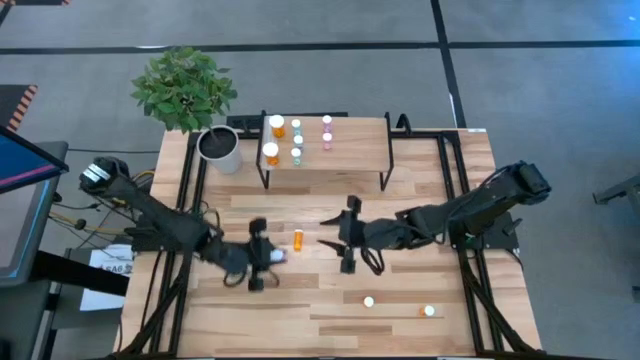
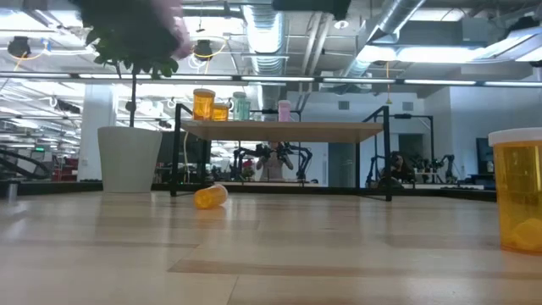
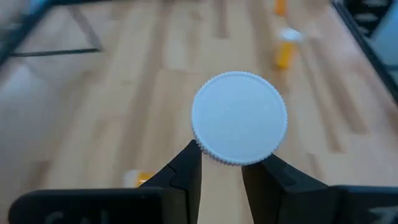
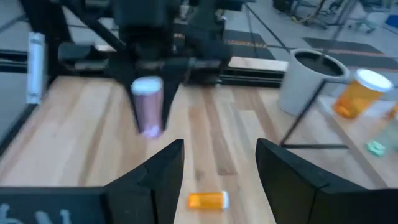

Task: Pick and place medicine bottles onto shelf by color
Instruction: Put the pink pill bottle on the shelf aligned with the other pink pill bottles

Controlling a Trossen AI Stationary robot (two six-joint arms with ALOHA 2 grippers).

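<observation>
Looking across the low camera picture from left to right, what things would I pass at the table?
White plant pot → orange bottle lying on the table → the shelf with its bottles on top → big orange bottle close to the camera at the right edge.

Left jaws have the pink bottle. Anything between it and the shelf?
Nothing visible. The left gripper holds the pink bottle off the table, and the boards toward the shelf look bare. The lying orange bottle sits beside that path; the right gripper waits further right.
</observation>
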